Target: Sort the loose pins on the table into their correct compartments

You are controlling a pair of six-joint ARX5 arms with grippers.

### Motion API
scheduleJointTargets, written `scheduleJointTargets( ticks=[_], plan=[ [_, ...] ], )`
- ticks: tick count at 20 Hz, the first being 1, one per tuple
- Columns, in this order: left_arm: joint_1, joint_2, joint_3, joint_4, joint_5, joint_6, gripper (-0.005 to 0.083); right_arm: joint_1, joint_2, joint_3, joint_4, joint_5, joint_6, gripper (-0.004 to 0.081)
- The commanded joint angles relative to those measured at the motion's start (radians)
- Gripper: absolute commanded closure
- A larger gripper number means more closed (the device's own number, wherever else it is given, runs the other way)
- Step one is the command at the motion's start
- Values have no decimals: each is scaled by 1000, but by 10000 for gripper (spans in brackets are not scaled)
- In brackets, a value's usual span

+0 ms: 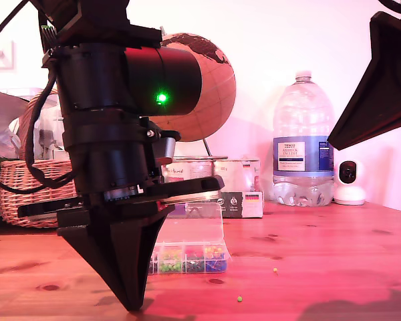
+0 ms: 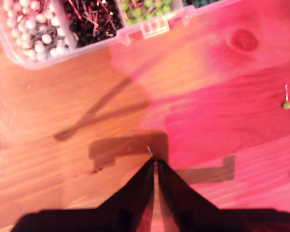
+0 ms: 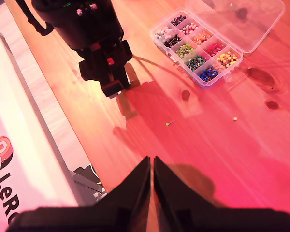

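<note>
The first gripper, a black pointed claw, stands tip-down just above or on the reddish-brown knotty pine table, in front of the clear plastic compartment box with its hinged lid thrown back. Its jaws are pressed together, and a slim metal pin shows as a hair-thin shaft poking out from the tips. It looks clamped there, though its head is hidden, so its colour cannot be told. The fine point of the claw suits such small things, and a low, upright pose lets it nip a pin that lies flat. The open lid leaves every section reachable from above. In the first wrist view the white, dark and green clusters lie nearest. Two loose pins are still on the wood: a green ball-headed pin near the first gripper and a smaller yellow-green ball-headed pin farther toward the exterior view's right, both apart from the box. The second gripper hangs high over the table, jaws together on nothing, probably parked clear so the first arm can work.
</note>
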Motion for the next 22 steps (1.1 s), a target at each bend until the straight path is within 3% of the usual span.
scheduleJointTargets(
  ticks=[1,22],
  plan=[
    [-3,30,-10,2,9,8,797,5,0,5,7,-5,2,783],
    [-4,0,-3,-11,21,104,797,5,0,5,7,-4,2,783]
  ],
)
